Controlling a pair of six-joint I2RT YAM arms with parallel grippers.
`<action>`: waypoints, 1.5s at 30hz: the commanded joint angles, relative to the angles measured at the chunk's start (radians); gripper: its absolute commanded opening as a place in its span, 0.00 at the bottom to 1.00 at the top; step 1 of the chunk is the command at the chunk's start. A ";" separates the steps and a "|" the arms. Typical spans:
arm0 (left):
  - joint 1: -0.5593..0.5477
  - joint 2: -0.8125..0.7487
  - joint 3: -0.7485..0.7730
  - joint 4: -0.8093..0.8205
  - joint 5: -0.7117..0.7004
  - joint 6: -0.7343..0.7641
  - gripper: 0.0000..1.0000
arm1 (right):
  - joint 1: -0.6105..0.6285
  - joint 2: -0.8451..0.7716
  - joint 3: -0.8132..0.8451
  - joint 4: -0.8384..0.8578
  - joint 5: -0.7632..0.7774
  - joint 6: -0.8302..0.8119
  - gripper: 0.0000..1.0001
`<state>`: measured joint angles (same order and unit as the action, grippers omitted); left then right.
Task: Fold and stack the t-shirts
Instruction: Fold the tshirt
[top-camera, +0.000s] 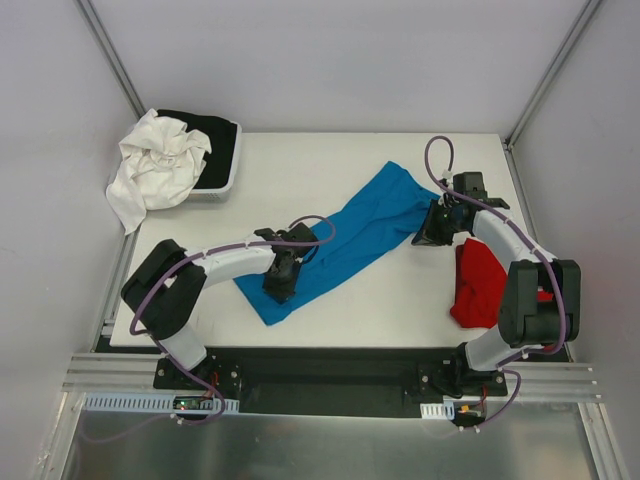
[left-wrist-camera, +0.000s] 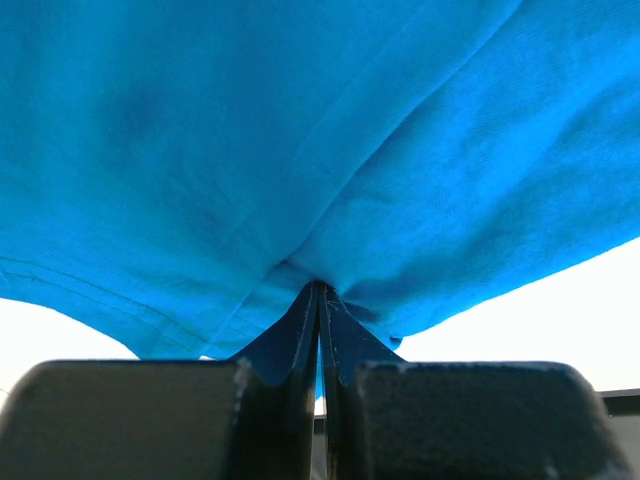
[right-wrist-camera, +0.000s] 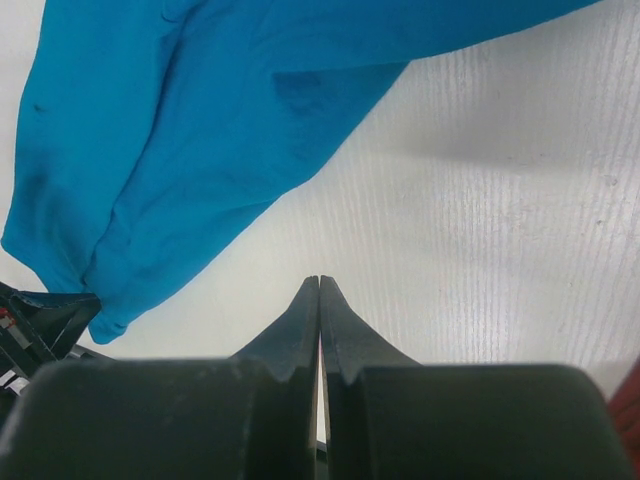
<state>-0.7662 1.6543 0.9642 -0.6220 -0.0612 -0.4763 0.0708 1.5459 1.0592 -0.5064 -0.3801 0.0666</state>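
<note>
The turquoise-blue t-shirt (top-camera: 345, 240) lies stretched in a long diagonal band across the middle of the table. My left gripper (top-camera: 281, 287) is shut on the blue t-shirt near its lower left end; in the left wrist view the cloth (left-wrist-camera: 300, 150) fills the frame and is pinched at the fingertips (left-wrist-camera: 320, 290). My right gripper (top-camera: 432, 236) is shut and empty, just right of the shirt's upper end, over bare table (right-wrist-camera: 320, 282); the blue shirt (right-wrist-camera: 180, 130) lies to its left. The red t-shirt (top-camera: 478, 283) lies crumpled at the right, beside the right arm.
A white tray (top-camera: 226, 178) at the back left corner holds a black garment (top-camera: 215, 140), with a crumpled white garment (top-camera: 155, 165) hanging over its left side. Grey walls enclose the table (top-camera: 330, 160) on three sides.
</note>
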 joint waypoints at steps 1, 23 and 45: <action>-0.013 -0.013 -0.019 0.024 -0.020 -0.022 0.00 | -0.002 -0.029 -0.001 -0.004 -0.008 -0.011 0.01; 0.195 -0.088 -0.063 0.002 -0.143 0.015 0.00 | -0.002 -0.049 0.005 -0.046 0.009 -0.037 0.01; -0.117 0.119 -0.018 0.127 0.024 -0.070 0.00 | -0.003 -0.089 -0.051 -0.050 0.027 -0.042 0.01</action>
<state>-0.8322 1.6875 0.9928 -0.5724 -0.1925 -0.4725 0.0708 1.5063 1.0164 -0.5385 -0.3702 0.0402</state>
